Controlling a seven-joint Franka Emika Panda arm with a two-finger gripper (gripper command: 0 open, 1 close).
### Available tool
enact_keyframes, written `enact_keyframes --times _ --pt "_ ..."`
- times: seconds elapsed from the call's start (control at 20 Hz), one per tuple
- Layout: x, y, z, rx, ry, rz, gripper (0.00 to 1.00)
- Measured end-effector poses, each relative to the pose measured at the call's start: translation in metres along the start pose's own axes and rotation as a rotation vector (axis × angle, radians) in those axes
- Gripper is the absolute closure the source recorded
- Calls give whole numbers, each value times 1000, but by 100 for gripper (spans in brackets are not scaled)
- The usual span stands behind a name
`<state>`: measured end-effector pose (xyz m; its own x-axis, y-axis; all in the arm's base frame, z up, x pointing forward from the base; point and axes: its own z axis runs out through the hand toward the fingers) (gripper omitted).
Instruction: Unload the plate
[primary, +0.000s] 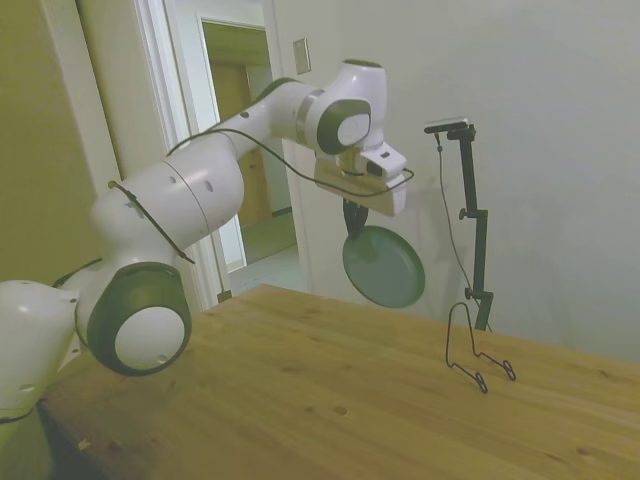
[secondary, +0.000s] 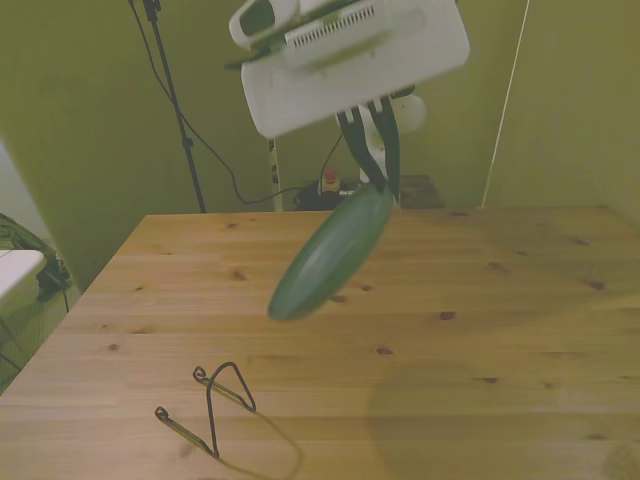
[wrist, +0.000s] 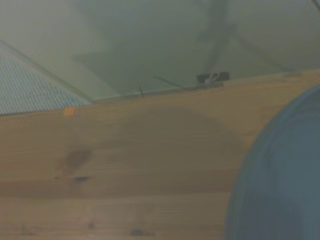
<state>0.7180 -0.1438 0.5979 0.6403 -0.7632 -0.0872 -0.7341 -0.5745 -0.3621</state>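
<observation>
Jaws (secondary: 378, 150) closed on the upper rim of the round, shallow, dark green plate (secondary: 330, 253); grip is at the edge only, the dark fingers (secondary: 390, 150) pinching from either face.

Plate hangs below the jaws, clear of the wooden table (secondary: 500, 300), well above the surface. Not vertical: in the front view it slants down from the grip toward the front view's left, so the long line of the disc runs from the fingers at the top to the free rim at the bottom. Side view shows one broad round face, turned toward that camera (primary: 383, 266).

Thin black wire stand (secondary: 215, 405) sits on the table near the near edge in the front view, toward that view's left corner. It holds nothing. Plate and stand are well apart; plate is up and toward the middle of the table from it.

Wrist view: blurred blue-green curve of the plate's rim (wrist: 280, 180) fills one corner, bare table planks beside it.

Judgement: plate already off the stand, task in its carry phase. What remains is to set it down on the table. The governing relation is the free lower rim: it is the lowest point and would meet the wood first. With an edge-only grip, contact there could lever the plate in the fingers, so lower gently and lay it over.
</observation>
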Motion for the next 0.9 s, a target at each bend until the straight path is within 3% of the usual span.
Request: enact_keyframes --times 0.15,0.3,0.55,0.9 --pt "8 0 44 -33 -44 8 100" --pt "2 -11 68 -47 -69 3 100" --pt "-22 -38 80 -38 -78 -30 100" --pt "-28 -43 79 -24 -84 -41 100"
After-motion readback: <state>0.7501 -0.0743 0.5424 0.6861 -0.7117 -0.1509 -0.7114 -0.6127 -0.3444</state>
